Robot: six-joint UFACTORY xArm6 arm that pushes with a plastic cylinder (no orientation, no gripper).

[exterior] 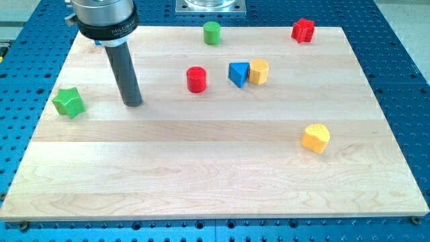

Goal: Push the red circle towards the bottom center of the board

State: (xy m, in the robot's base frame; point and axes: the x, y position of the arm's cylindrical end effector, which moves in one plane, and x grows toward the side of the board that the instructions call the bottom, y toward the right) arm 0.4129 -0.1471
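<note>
The red circle [196,79] is a short red cylinder standing on the wooden board [201,168], a little above and left of the board's middle. My tip [133,103] rests on the board at the view's left, well to the left of the red circle and slightly lower, apart from it. The dark rod rises from the tip to the arm's head at the view's top left. A green star [69,102] lies to the left of my tip, near the board's left edge.
A blue triangle [238,74] touches a yellow block [259,71] just right of the red circle. A green cylinder [212,32] and a red star-like block [303,30] sit near the top edge. A yellow block [315,138] lies at the right.
</note>
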